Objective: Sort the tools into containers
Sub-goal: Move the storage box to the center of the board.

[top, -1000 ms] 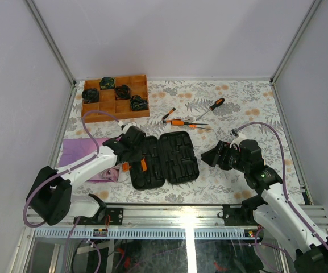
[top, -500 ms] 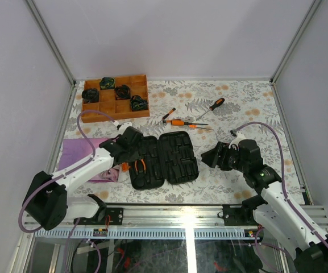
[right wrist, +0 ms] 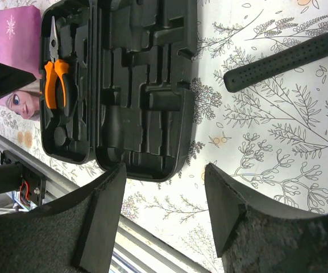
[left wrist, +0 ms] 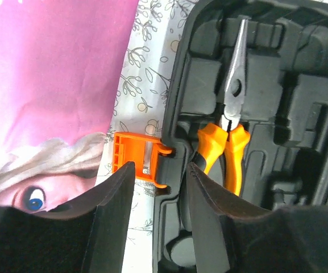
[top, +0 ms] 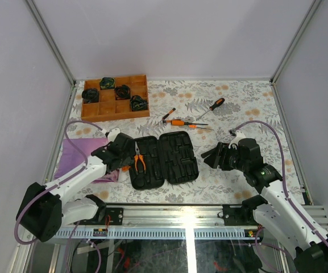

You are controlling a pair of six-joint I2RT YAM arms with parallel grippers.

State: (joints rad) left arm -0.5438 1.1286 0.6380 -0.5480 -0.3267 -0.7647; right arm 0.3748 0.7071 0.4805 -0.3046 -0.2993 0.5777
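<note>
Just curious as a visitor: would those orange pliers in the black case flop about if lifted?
The pliers look like stiff steel, but the pivot may let the handles swing apart. The orange grips look rubbery, so probably not slippery.

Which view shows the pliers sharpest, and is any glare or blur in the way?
Left wrist: orange-handled steel pliers crisp, slight sheen on the metal, the left hand's fingers soft up close. Right wrist: sharp, but pliers small. Top external: even light, no glare, pliers tiny.

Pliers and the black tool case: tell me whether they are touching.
Touching. The left wrist view shows the orange-handled pliers lying down in a moulded slot of the open black tool case, resting on its plastic.
</note>
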